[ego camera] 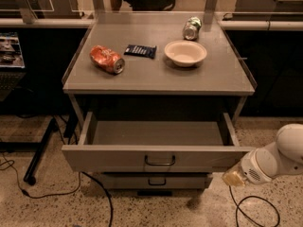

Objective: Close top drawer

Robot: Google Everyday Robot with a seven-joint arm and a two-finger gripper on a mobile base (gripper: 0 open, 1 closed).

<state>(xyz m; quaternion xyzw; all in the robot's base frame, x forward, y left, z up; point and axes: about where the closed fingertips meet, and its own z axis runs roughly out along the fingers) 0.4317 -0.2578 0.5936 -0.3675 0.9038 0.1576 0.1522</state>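
- Status: top drawer (113,159) stands open, pulled well out from under the cabinet top (156,79). Its front panel is at 6 o'clock in the view, and we see nothing inside it.
- Position: gripper (233,178) sits at 4 o'clock, just beside the drawer's right front corner and low against the panel. It is shut; we cannot tell whether it is holding anything.
- Risk 1 — off-centre push. Contact at the right corner rather than near the handle (160,161) could, we judge, rack the drawer on its runners and jam it part-way.
- Risk 2 — slip. A push this close to the panel's lower right edge may slide off past the side, or drop onto the lower drawer front (128,179).
- Risk 3: jolt. A hard close would shake the top. Both cans appear to lie on their sides and could roll.
- Risk 4: floor cable (258,196) loops at 5 o'clock beneath the arm, and base motion might snag it.
- Count, drawers: 2 seen, the open one and one narrower front beneath it, with 1 handle each.
- Count, cans: 2, red can (107,59) at 10 o'clock and green can (191,28) near 1 o'clock.
- Count, other items on top: bowl (185,53), 1; dark packet (140,50), 1.
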